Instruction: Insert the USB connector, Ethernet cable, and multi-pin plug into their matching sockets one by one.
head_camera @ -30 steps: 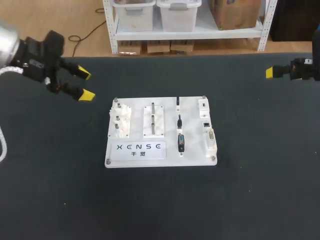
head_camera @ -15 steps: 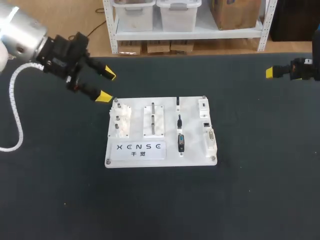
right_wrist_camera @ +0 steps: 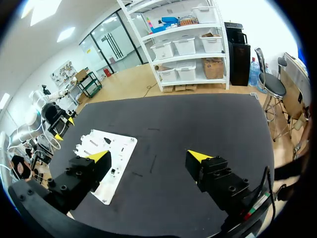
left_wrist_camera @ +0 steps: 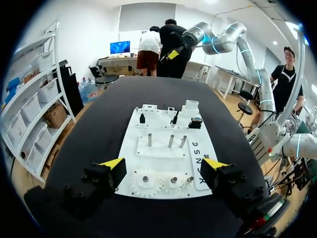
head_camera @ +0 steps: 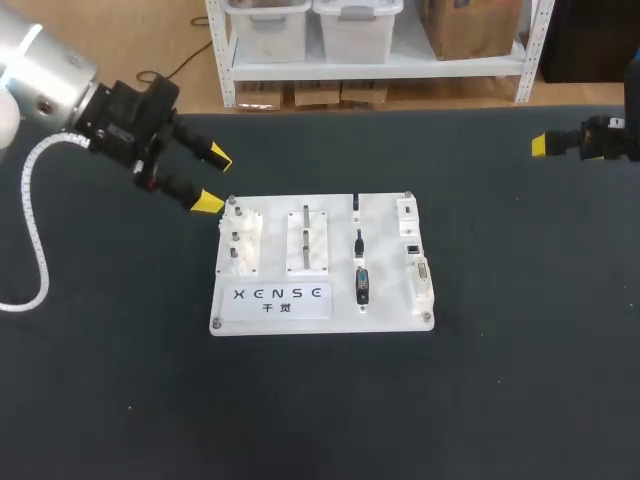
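The white practice board [head_camera: 385,250] lies mid-table. On it, in a column, rest the small USB connector [head_camera: 356,205], the Ethernet cable plug [head_camera: 358,243] and the dark multi-pin plug [head_camera: 363,285]. The white sockets [head_camera: 414,250] stand along its right edge. My left gripper [head_camera: 212,180] hovers open at the board's back left corner, holding nothing. In the left wrist view the board [left_wrist_camera: 158,130] lies just ahead of the open fingers, with the multi-pin plug [left_wrist_camera: 195,122] at its far end. My right gripper [right_wrist_camera: 148,157] hangs open over bare table, far to the right of the board [right_wrist_camera: 119,146].
Gear posts [head_camera: 240,240] and upright pegs [head_camera: 308,235] fill the board's left half, nearest the left gripper. A printed label plate [head_camera: 278,295] covers its front left. Black table [head_camera: 500,330] surrounds the board on all sides.
My left gripper has swung in from the far left to the board's back left corner, staying open. The right arm has not moved.
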Robot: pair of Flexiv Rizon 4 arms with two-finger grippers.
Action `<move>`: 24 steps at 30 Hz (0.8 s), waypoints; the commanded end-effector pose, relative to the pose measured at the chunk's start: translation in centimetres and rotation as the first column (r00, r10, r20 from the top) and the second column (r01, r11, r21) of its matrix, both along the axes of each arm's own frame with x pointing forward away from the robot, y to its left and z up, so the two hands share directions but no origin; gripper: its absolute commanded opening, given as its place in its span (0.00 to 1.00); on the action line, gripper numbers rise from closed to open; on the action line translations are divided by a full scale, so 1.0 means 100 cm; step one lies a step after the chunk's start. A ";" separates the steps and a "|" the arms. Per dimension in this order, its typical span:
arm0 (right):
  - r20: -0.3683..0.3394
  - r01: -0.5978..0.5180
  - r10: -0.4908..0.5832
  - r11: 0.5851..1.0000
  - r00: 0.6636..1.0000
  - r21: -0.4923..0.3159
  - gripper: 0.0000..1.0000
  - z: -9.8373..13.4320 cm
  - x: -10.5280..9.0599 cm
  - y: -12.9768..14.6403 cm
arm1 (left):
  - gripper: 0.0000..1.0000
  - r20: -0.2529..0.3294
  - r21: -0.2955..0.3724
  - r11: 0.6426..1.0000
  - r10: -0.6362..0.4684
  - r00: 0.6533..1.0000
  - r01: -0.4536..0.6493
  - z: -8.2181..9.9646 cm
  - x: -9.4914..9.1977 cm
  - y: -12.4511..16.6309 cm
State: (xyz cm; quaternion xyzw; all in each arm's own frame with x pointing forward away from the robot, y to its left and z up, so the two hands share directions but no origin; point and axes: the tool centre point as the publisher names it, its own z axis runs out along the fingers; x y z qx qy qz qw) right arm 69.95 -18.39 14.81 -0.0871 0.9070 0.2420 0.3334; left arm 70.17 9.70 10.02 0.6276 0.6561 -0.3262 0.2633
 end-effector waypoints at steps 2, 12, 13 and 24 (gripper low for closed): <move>-0.001 0.001 -0.001 1.000 1.000 -0.001 1.00 0.000 0.000 0.000 | 1.00 0.039 0.000 0.999 0.037 0.999 -0.037 0.001 -0.009 -0.002; -0.001 0.001 -0.001 1.000 1.000 -0.001 1.00 0.000 0.000 0.000 | 1.00 0.038 0.006 0.998 0.069 0.997 -0.069 -0.005 -0.013 -0.008; -0.001 0.001 -0.001 1.000 1.000 -0.001 1.00 0.000 0.000 0.000 | 1.00 0.039 0.006 0.998 0.068 0.997 -0.068 -0.005 -0.012 -0.010; -0.001 0.001 -0.001 1.000 1.000 -0.001 1.00 0.000 0.000 0.000 | 1.00 0.046 0.006 0.999 0.048 0.998 -0.049 -0.003 -0.004 -0.023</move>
